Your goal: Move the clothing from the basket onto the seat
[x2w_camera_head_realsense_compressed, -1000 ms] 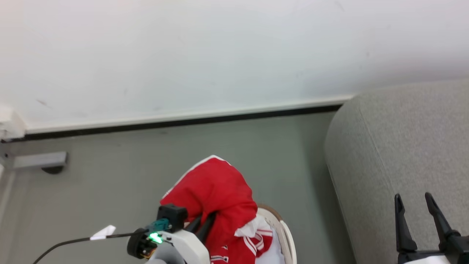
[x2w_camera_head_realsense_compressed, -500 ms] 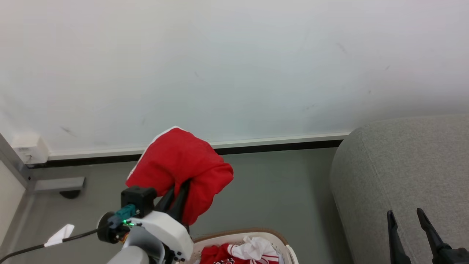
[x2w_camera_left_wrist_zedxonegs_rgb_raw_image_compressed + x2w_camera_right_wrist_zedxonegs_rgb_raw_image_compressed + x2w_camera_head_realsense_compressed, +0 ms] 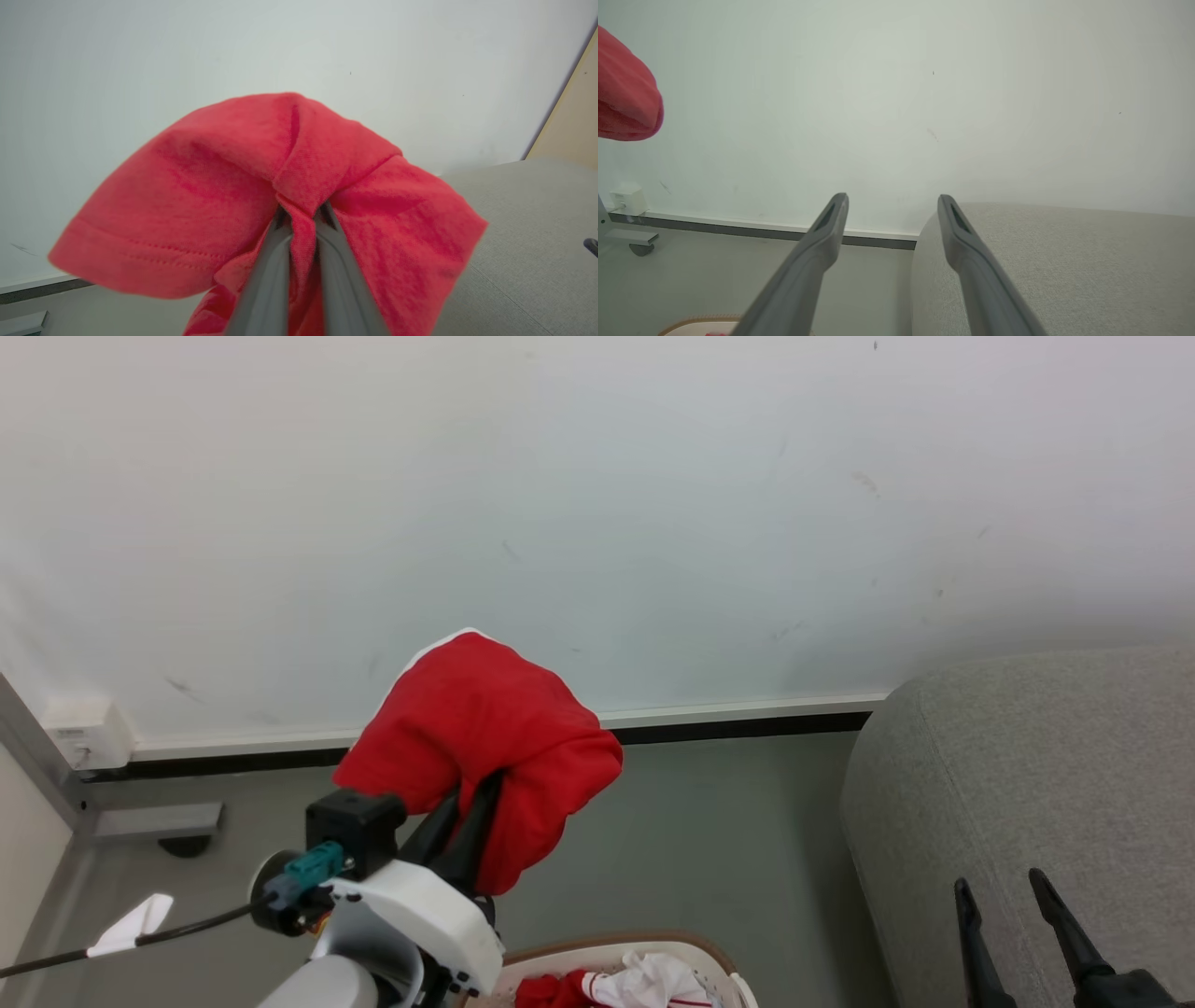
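Your left gripper [image 3: 302, 217] is clamped almost shut on a fold of a red garment [image 3: 476, 728]. In the left wrist view the two dark fingers pinch the cloth between them, and the rest of it billows over and around their tips.

In the head view you see that garment bunched at centre-left of the frame. It is lifted clear above the basket [image 3: 611, 940] and stands against the white wall [image 3: 653, 476] and the dark skirting strip [image 3: 747, 724]. A thin white edge runs along its upper left side.

The basket sits at the bottom edge of the frame, just right of the left wrist, and shows its brown rim band and a little cream wall. Inside it lie more clothes [image 3: 644, 982]: a red piece and a crumpled white piece with a red stripe.

The seat [image 3: 1027, 775] takes up the right side of the head view. Its rounded grey corner is well apart from the held garment, with grey floor [image 3: 728, 840] between them.

Your right gripper [image 3: 999, 887] shows at the lower right, in front of the seat's grey fabric. Its fingers are spread wide and hold nothing. In the right wrist view you can see wall, skirting and the seat's edge through the gap between them. There the red garment pokes in at the upper left edge, and a sliver of the basket's rim shows at the bottom left.
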Controlling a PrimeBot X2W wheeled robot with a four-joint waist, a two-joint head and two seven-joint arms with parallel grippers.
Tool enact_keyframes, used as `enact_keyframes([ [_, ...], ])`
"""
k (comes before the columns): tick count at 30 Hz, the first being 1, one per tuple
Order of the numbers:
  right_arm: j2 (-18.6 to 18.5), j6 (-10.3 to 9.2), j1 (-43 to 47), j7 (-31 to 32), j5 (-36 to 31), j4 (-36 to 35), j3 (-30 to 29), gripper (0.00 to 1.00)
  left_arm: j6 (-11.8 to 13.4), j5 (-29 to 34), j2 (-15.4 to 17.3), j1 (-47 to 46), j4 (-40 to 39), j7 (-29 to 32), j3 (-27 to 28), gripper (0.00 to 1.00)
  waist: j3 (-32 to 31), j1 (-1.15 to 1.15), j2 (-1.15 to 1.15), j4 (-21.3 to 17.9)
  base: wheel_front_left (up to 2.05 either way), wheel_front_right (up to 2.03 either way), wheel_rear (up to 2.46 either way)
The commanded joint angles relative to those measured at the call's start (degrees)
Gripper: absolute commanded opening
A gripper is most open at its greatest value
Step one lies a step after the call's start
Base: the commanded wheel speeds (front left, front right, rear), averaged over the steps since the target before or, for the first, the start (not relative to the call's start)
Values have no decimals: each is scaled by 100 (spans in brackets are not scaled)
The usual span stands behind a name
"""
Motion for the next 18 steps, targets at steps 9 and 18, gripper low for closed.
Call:
enact_keyframes([
  [9,-379,-12,-433,-12,-40,60,1177,100,-2,2,93,91,-275,192,-122,0,52,1,0,-20,0,0,0],
  [18,-1002,-13,-1548,84,450,549,2942,100,-39,24,15,65,-350,294,-284,0,75,1,0,-52,0,0,0],
])
